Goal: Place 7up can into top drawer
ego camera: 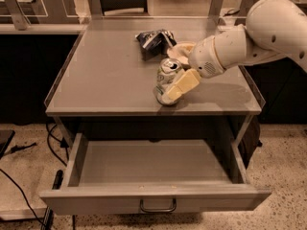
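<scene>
The 7up can (pixel 164 85), dented with a white and green label, stands near the front edge of the grey table top (pixel 105 75). My gripper (pixel 181 67) reaches in from the right and is open around the can. One cream finger (pixel 183 84) lies across the can's front right side and the other finger (pixel 180 49) is behind it. The top drawer (pixel 153 198) is pulled out below the table, its inside bare, with a curved handle (pixel 158 207) on its front.
A crumpled dark foil bag (pixel 152 41) lies on the table behind the can. Raised rails run along the table's left, right and back edges. Black cables (pixel 53 143) trail on the floor to the left of the drawer.
</scene>
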`<action>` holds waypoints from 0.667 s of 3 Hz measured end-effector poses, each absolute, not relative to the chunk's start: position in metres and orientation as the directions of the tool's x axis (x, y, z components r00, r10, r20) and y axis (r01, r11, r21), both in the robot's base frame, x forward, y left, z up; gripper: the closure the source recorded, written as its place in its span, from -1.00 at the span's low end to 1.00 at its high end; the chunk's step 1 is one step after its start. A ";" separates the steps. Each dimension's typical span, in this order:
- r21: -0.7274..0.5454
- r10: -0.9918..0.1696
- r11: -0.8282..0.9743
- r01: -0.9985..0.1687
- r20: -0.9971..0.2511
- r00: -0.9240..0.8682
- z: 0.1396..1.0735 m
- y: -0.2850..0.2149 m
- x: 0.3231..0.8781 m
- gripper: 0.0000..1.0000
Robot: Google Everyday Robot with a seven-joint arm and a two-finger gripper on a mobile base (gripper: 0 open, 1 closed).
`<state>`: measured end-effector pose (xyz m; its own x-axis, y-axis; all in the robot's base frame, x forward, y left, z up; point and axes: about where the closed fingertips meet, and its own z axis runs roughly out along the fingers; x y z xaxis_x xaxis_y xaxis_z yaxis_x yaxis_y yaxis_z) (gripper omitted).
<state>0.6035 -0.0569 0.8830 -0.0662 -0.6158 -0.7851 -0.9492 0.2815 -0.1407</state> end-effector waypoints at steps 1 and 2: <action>-0.123 -0.607 0.269 -0.955 -0.792 -0.069 0.887 -0.051 0.593 -1.00; -0.109 -0.598 0.268 -0.957 -0.798 -0.077 0.888 -0.049 0.584 -1.00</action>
